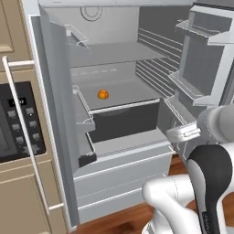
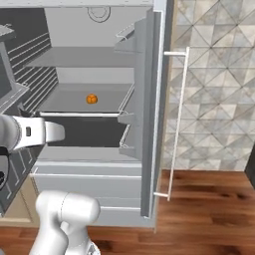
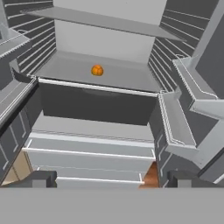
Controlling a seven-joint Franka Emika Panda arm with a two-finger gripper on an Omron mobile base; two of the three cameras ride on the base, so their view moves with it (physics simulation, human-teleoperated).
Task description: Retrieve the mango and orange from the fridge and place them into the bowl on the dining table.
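A rendered home kitchen: open fridge (image 1: pixel 119 114), microwave (image 1: pixel 16 123) set in beige cabinets (image 1: pixel 18 196), wood floor (image 2: pixel 209 204).

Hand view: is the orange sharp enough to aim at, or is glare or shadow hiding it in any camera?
Hand view: the orange is small but crisp on its evenly lit fridge shelf, no glare. Left base view: orange clear, slightly soft edges. Right base view: orange clear, flat lighting, no strong shadow over it.
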